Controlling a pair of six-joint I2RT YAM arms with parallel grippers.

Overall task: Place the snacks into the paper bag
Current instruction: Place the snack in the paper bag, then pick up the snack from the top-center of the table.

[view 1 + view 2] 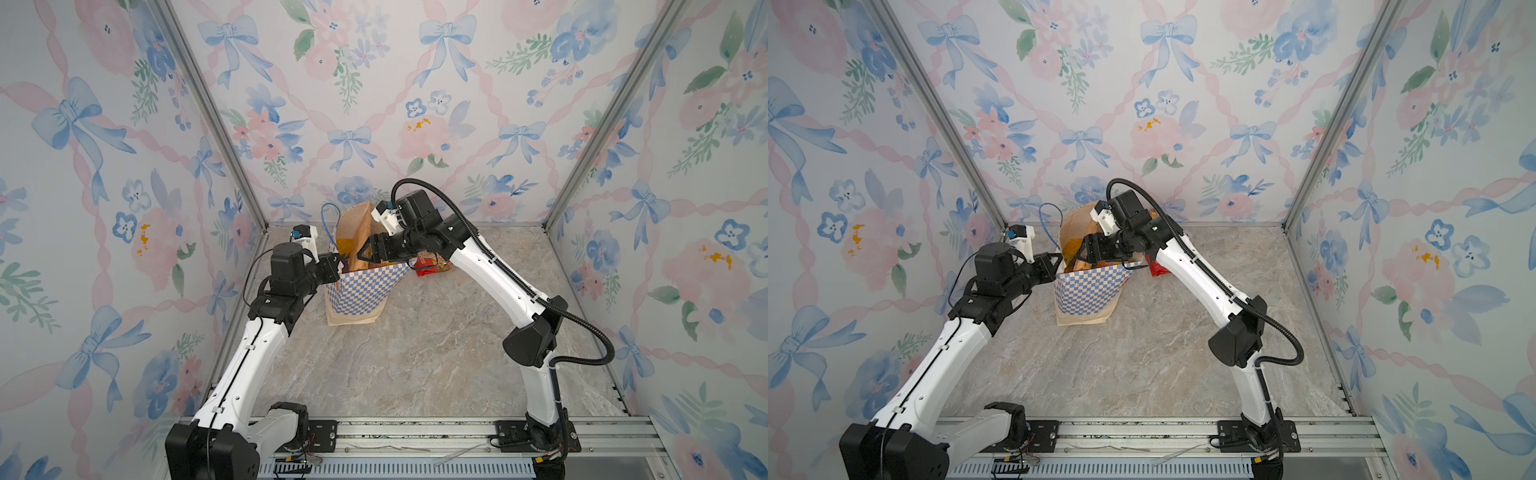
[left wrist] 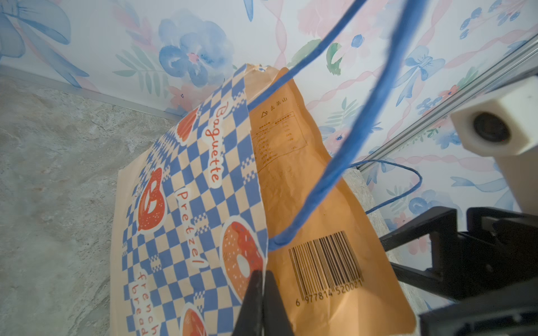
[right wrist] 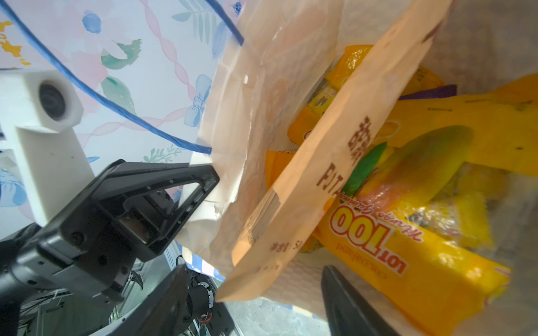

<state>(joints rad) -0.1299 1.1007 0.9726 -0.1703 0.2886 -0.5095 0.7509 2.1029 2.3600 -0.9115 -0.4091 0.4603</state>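
The blue-and-white checkered paper bag [image 1: 365, 291] [image 1: 1088, 291] [image 2: 189, 203] stands at the back of the table. My left gripper [image 1: 338, 266] [image 1: 1057, 266] [image 2: 262, 279] is shut on its rim. A tan kraft pouch [image 1: 355, 224] [image 1: 1077, 224] [image 2: 305, 189] [image 3: 329, 163] stands in the bag and sticks out above it. My right gripper [image 1: 365, 253] [image 1: 1084, 253] [image 3: 254, 269] hangs open over the bag's mouth, the pouch's corner loose between its fingers. Inside lie a yellow mango packet [image 3: 407, 247], other yellow packs and a purple packet [image 3: 428, 91].
A red snack packet [image 1: 428, 264] [image 1: 1156, 268] with another pack beside it lies on the table to the right of the bag, under my right arm. The bag's blue cord handles [image 2: 334, 163] [image 1: 328, 216] loop up near my left wrist. The back wall stands close behind.
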